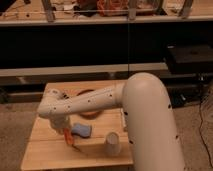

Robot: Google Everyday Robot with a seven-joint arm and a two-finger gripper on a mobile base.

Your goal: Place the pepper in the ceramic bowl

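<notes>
The pepper (68, 137) is small, orange and tapered. It hangs just above the wooden table (45, 152), at the front left. My gripper (64, 129) points down from the white arm (90, 102) and is shut on the pepper's upper end. The ceramic bowl (89, 113) is orange-red and sits at the table's middle back. The arm crosses in front of it and hides most of it. The gripper is to the front left of the bowl.
A blue-grey sponge pad (81, 131) lies right beside the pepper. A white paper cup (112, 144) stands near the front edge. Dark shelving (100, 45) stands behind the table, and cables (202, 107) lie on the floor at right.
</notes>
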